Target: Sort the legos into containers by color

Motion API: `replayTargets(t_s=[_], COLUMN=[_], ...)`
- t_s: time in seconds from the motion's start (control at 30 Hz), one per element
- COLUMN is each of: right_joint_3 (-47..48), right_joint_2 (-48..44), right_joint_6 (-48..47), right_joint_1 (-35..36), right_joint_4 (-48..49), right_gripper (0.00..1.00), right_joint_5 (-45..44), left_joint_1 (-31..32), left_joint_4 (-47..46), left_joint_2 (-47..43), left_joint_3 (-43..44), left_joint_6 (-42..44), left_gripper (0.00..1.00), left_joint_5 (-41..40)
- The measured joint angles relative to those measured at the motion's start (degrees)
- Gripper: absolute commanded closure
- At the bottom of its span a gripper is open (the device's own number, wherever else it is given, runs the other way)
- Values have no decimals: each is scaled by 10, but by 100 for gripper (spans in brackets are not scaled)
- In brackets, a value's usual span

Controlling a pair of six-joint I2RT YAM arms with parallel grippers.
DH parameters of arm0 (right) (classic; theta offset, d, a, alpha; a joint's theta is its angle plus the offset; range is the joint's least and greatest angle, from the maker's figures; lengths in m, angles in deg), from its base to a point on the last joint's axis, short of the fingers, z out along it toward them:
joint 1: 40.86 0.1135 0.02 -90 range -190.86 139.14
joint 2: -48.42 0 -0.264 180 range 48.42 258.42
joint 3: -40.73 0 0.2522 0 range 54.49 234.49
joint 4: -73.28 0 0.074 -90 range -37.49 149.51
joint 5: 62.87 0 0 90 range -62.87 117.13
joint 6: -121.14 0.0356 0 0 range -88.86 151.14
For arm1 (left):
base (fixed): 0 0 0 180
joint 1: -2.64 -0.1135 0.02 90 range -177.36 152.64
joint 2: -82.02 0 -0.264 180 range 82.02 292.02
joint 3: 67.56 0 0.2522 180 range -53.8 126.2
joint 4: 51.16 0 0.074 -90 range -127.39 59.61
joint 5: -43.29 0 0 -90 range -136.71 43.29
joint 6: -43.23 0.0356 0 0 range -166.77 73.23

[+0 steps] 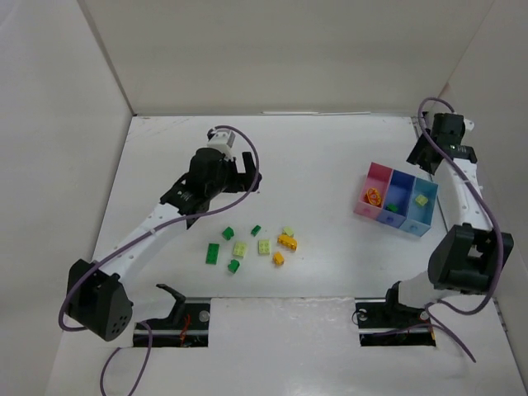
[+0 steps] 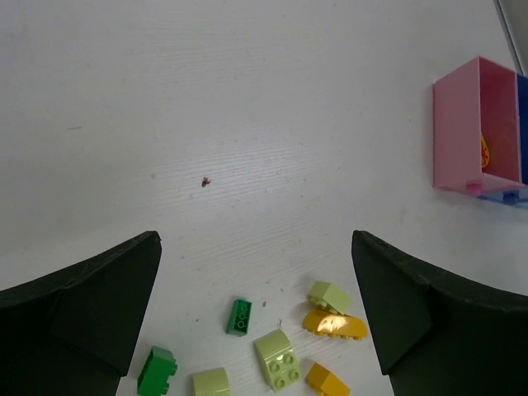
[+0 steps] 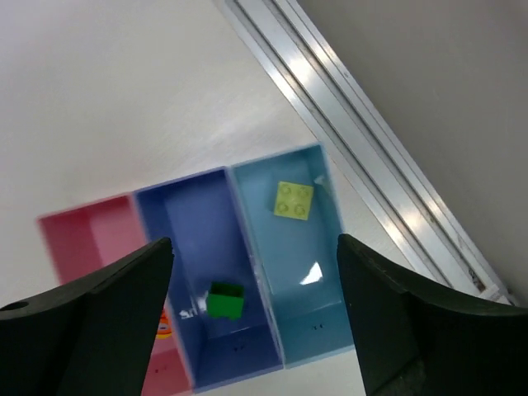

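Observation:
Several loose legos lie mid-table: dark green (image 1: 213, 253), pale yellow-green (image 1: 264, 247) and orange-yellow (image 1: 287, 242). My left gripper (image 1: 242, 167) hovers open and empty behind them. In its wrist view (image 2: 254, 247) a dark green brick (image 2: 239, 317), a pale brick (image 2: 277, 360) and an orange-yellow brick (image 2: 334, 325) lie between the fingers (image 2: 82, 305). The joined containers stand at the right: pink (image 1: 378, 168), dark blue (image 1: 403, 177), light blue (image 1: 417, 224). My right gripper (image 1: 426, 155) is open and empty above them (image 3: 254, 247). The dark blue bin (image 3: 181, 231) holds a green brick (image 3: 223, 300). The light blue bin (image 3: 289, 256) holds a pale brick (image 3: 294, 200).
The pink bin (image 3: 91, 235) holds a round orange-yellow piece (image 3: 162, 323). White walls enclose the table at the back and sides. A metal rail (image 3: 363, 115) runs along the wall just beyond the bins. Two cut-outs with arm mounts sit at the near edge (image 1: 183, 318).

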Motion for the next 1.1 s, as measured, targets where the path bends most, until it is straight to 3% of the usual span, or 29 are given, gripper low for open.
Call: replayTargets(t_s=[0.13,0.37,0.6,0.97,1.1], right_joint_3=[-24,-91,-155,-164,-169], right_joint_2=[-73,-114,-115,-86,-66], right_joint_6=[-30,-80,-92,-103,-94], right_joint_1=[89,290,337,517,533], right_joint_4=[35,116,129,125,115], right_gripper=[0,0,0,3,3], right_joint_5=[15,87,133,158,161], left_joint_1=[-3,-23,-23,11,11], left_joint_4=[26,83,126,133,133], left_joint_2=[-25,-60,-73,-36,-36], left_joint_3=[-18,-82,-161,-166,-166], left_joint_6=[-58,-177,-260,-298,-301], left_gripper=[0,0,0,0,3], left_joint_5=[-36,-70,-86,-108,-121])
